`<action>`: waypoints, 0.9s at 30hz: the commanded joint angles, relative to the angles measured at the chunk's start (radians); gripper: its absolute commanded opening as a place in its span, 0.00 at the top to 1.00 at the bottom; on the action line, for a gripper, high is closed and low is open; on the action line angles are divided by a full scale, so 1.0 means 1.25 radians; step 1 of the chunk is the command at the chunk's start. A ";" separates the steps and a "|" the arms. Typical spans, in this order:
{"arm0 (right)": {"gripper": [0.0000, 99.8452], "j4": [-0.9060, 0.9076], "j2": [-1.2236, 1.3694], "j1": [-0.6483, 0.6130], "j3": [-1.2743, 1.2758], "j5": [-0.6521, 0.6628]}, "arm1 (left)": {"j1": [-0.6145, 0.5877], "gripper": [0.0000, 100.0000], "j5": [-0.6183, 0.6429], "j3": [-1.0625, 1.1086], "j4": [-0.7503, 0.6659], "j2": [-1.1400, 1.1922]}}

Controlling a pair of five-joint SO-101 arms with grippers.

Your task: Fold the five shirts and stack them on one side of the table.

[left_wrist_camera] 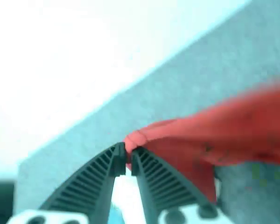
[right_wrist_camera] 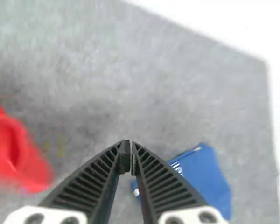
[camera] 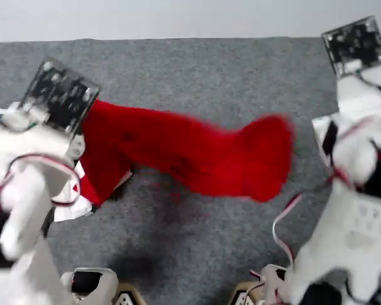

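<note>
left hand (left_wrist_camera: 125, 159) pinches the red cloth (camera: 190, 155) above the grey table (camera: 209, 76).

surface: counter (camera: 197, 70) covered by a grey felt-like mat (right_wrist_camera: 130, 70) | texture: short speckled nap, lying flat | extent: mat runs to the counter's far edge in a straight line | backdrop: plain pale wall (camera: 178, 19) just behind that edge | mark: dark soft shadow on the mat near its middle
</note>
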 commanded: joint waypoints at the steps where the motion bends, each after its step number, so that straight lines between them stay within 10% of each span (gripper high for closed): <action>1: 0.99 -0.030 -0.089 -0.037 -0.009 0.005 | -0.007 1.00 0.009 -0.036 -0.049 -0.049; 14: 0.99 0.041 -0.094 -0.223 0.149 -0.006 | -0.014 1.00 0.004 0.036 0.033 -0.103; 27: 0.99 -0.115 0.004 -0.592 0.524 -0.109 | -0.317 1.00 -0.060 0.519 -0.174 -0.099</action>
